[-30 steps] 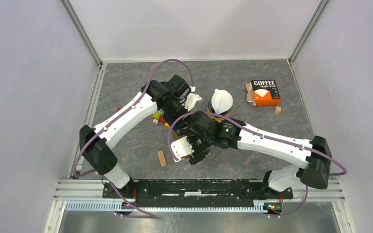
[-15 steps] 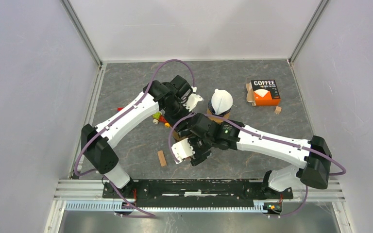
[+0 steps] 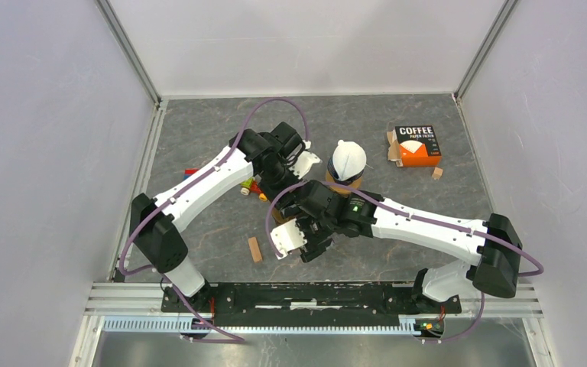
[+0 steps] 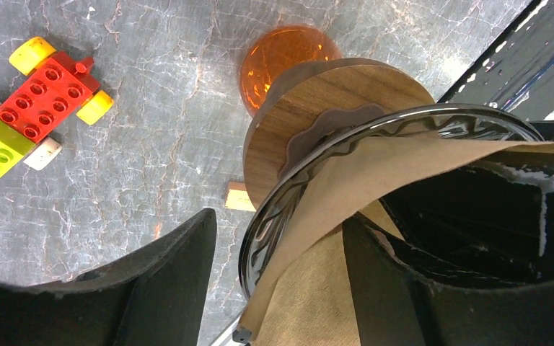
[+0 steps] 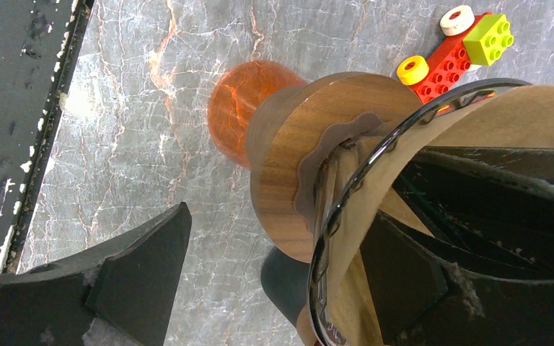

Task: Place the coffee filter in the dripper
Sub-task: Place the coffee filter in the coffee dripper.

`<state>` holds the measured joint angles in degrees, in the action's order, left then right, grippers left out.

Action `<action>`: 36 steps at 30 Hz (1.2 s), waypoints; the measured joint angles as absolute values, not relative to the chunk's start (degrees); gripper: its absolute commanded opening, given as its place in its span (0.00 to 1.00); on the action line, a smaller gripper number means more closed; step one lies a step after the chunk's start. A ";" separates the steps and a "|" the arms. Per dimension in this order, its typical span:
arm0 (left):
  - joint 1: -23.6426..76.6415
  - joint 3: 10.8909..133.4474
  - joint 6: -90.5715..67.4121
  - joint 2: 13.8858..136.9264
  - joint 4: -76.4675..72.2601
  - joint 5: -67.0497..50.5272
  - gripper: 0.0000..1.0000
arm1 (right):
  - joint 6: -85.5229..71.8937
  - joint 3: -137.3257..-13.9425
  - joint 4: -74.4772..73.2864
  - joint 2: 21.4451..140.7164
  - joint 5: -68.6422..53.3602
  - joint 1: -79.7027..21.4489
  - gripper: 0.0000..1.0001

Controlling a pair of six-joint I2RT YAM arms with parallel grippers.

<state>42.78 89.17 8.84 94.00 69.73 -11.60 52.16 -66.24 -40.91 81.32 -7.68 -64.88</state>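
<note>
In the ribbed glass dripper (image 4: 268, 216), brown paper filter (image 4: 375, 180).

The dripper (image 4: 317, 115) is buried under both wrists in the overhead shot, so no telling from there how the coffee filter (image 4: 397, 173) sits. On the left wrist cam the filter runs off the bottom edge and the far side of the glass rim vanishes behind one finger of the left gripper (image 4: 274, 238). On the right wrist cam the rim also runs off the bottom, and the toy car (image 5: 443, 58) is mostly in view just past it.
</note>
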 measured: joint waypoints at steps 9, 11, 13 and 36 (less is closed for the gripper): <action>42.87 89.34 9.10 94.02 69.63 -10.52 0.74 | 51.92 -66.72 -41.06 81.30 -8.19 -64.58 0.93; 42.87 89.67 9.15 94.02 69.69 -10.50 0.74 | 51.88 -67.31 -41.23 81.28 -8.58 -64.40 0.93; 42.87 90.17 9.23 94.02 69.69 -10.48 0.75 | 51.86 -67.94 -41.25 81.08 -8.99 -64.20 0.93; 42.85 92.20 12.29 93.14 70.15 -6.52 0.96 | 51.83 -70.15 -42.63 78.54 -13.37 -62.33 0.94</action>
<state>42.85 92.20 12.29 93.14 70.15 -6.52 51.83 -70.15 -42.63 78.54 -13.37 -62.33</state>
